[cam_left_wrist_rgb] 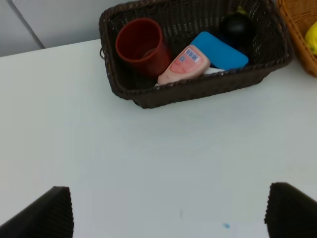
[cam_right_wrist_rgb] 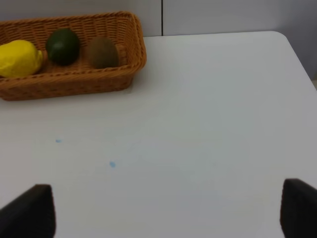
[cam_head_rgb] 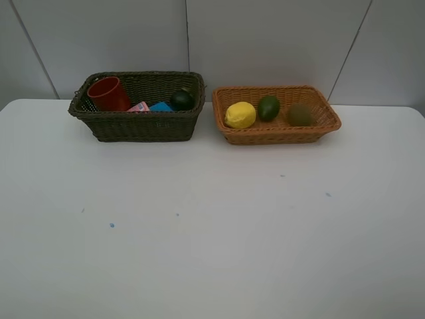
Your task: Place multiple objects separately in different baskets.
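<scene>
Toward twelve o'clock on the table (cam_head_rgb: 212, 232), you have the dark basket (cam_head_rgb: 139, 126) holding the red cup (cam_head_rgb: 108, 94), pink bottle (cam_head_rgb: 139, 106), blue eraser (cam_head_rgb: 161, 106) and mangosteen (cam_head_rgb: 182, 100), with the orange basket (cam_head_rgb: 279, 133) just at its three o'clock carrying the lemon (cam_head_rgb: 240, 115), lime (cam_head_rgb: 268, 107) and kiwi (cam_head_rgb: 300, 114). Your left hand (cam_left_wrist_rgb: 168, 210) and right hand (cam_right_wrist_rgb: 168, 210) both stand fully open, holding nothing. Nothing looks left loose, so keep both hands high and clear of the rims; the marker cannot be made out.

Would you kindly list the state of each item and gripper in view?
red cup: in dark basket, tilted
pink bottle: lying in dark basket
blue eraser: in dark basket
mangosteen: in dark basket
lemon: in orange basket
lime: in orange basket
kiwi: in orange basket
left gripper: open, empty
right gripper: open, empty
</scene>
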{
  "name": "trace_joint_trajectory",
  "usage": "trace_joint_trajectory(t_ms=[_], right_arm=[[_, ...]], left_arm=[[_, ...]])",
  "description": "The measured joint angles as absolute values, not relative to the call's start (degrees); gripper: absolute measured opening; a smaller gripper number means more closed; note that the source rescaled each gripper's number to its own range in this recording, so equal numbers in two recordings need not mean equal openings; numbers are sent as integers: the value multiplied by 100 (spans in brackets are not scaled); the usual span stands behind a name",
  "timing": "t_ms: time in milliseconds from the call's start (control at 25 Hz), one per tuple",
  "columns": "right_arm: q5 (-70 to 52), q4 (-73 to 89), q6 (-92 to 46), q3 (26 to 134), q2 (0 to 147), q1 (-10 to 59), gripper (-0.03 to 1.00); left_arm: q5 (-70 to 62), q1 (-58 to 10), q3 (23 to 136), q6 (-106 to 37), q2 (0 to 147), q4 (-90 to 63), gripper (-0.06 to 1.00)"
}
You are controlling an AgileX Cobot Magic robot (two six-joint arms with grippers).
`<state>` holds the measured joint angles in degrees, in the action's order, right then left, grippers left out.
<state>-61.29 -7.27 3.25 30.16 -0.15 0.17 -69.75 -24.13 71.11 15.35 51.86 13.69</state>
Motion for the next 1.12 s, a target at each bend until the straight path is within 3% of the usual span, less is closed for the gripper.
trace_joint_trajectory(t_ms=[520,1120], right_arm=[[-6129,-727,325,3016,-15,17,100],[-6129,-727,325,3016,-15,17,100]], left_arm=[[-7018,-2413,4979,1170,2410,1063,100],[-7012,-2413,3230,366,834,292,100]])
